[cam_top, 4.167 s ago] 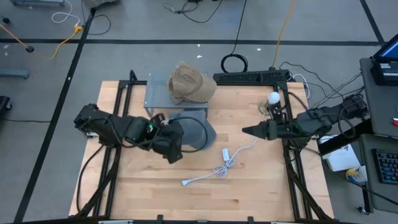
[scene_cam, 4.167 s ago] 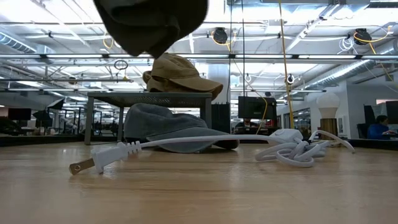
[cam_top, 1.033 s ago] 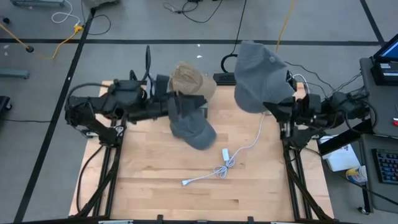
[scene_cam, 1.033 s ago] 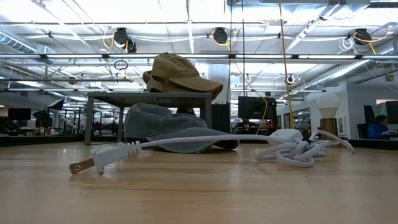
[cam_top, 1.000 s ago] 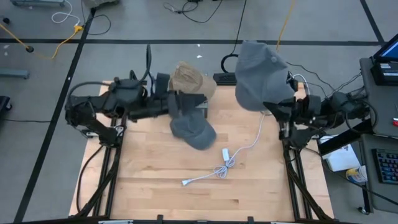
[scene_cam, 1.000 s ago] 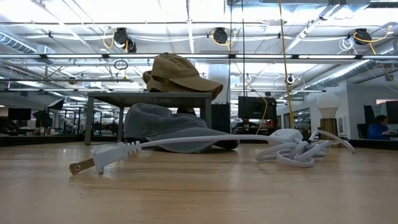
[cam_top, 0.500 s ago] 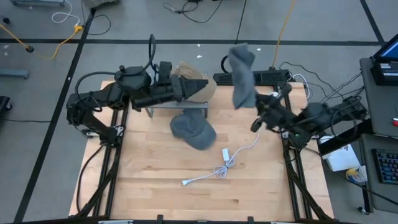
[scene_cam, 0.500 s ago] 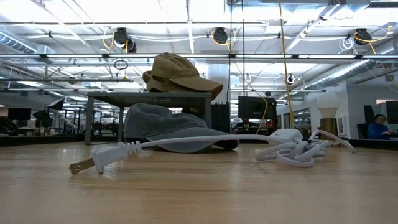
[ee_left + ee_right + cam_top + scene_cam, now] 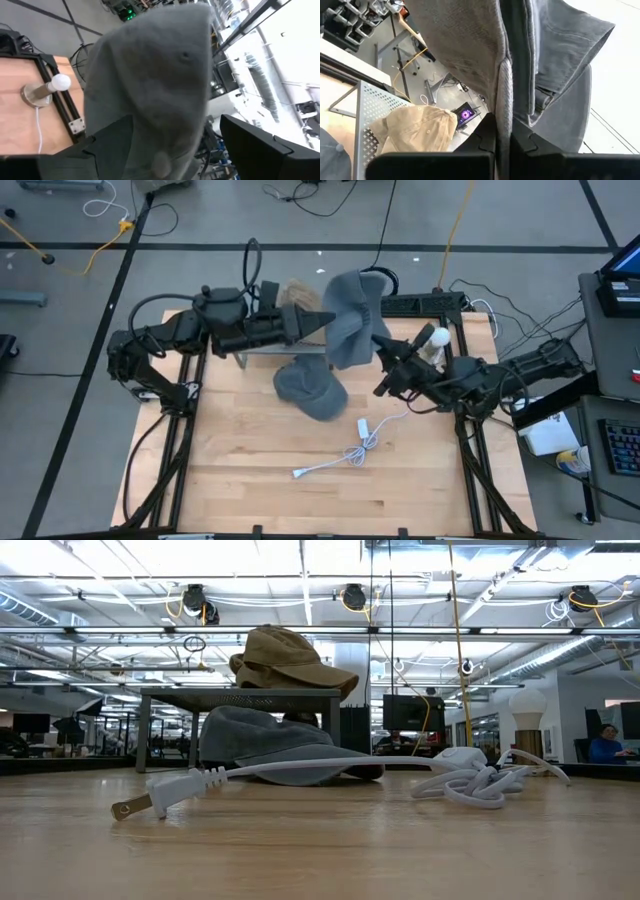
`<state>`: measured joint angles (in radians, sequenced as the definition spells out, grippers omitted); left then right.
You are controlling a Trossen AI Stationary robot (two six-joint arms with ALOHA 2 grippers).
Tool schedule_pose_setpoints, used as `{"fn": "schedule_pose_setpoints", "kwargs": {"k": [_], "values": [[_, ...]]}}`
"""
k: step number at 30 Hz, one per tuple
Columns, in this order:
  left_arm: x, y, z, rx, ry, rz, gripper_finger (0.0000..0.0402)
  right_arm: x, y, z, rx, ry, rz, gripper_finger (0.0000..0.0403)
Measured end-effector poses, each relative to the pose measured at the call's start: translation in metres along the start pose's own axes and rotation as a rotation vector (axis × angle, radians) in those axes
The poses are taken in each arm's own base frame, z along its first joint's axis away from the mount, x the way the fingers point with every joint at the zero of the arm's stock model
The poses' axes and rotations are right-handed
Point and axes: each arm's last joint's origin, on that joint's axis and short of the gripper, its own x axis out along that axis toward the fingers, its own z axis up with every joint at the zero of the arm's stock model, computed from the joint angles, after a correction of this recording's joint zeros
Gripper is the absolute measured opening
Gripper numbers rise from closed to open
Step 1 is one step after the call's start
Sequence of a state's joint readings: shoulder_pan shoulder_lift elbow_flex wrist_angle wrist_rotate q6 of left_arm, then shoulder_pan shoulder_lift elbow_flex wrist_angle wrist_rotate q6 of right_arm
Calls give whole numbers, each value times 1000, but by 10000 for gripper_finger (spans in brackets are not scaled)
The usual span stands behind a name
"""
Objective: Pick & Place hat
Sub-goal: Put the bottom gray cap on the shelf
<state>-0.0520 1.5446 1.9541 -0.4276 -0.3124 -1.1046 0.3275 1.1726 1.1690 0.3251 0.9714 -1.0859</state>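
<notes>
- The right gripper (image 9: 383, 347) is up over the back middle of the table (image 9: 250, 480), and it's clamped on a grey hat (image 9: 350, 315). In the right wrist view you can see the fingers (image 9: 490, 132) pinched tight on the folded fabric edge.
- That held hat hangs well above the table, bunched up and draped, just beside the rack at the back.
- The left gripper (image 9: 322, 320) reaches in from the left, across the top of the metal rack (image 9: 258, 340), with its tip right at the held grey hat. From the left wrist view its fingers (image 9: 107, 142) look spread apart, with the grey fabric filling the space in front of them. I can't tell if it's actually touching the hat.
- A tan hat (image 9: 285, 658) sits on top of the rack. From above it's mostly hidden behind the left arm and the hanging hat.
- A second grey hat (image 9: 310, 388) lies flat on the table, partly under the front edge of the rack. The low view shows it (image 9: 270, 745) sitting beneath the rack's top.
- A white power cord (image 9: 350, 450) lies loose on the wood in front of that hat, plug end toward the front of the table.
- A small lamp with a round white bulb (image 9: 438, 338) stands near the back right corner.
</notes>
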Motion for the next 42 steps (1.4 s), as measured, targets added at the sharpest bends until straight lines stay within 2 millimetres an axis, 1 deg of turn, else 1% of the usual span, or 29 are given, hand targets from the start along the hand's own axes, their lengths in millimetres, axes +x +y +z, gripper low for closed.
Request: {"fn": "schedule_pose_setpoints", "kwargs": {"k": [4,8,17,23,25,28,38,39,42], "values": [[0,2,-3,12,43,10,311,0,1,0,38,20,-12,3],[0,3,-5,38,90,8,310,-1,-2,-2,48,68,-35,3],[0,3,-5,73,92,3,292,-12,1,5,62,25,-2,3],[0,3,-6,74,110,-2,271,-13,1,6,85,22,-3,3],[0,3,-6,68,112,3,255,-13,1,6,94,22,-3,3],[0,3,-6,64,112,3,214,-13,1,6,94,18,-1,3],[0,3,-6,90,112,1,21,-13,1,6,92,19,0,3],[0,3,-6,92,112,1,12,-13,1,6,90,19,1,3],[0,4,-6,87,114,6,10,-13,1,6,90,19,1,5]]}}
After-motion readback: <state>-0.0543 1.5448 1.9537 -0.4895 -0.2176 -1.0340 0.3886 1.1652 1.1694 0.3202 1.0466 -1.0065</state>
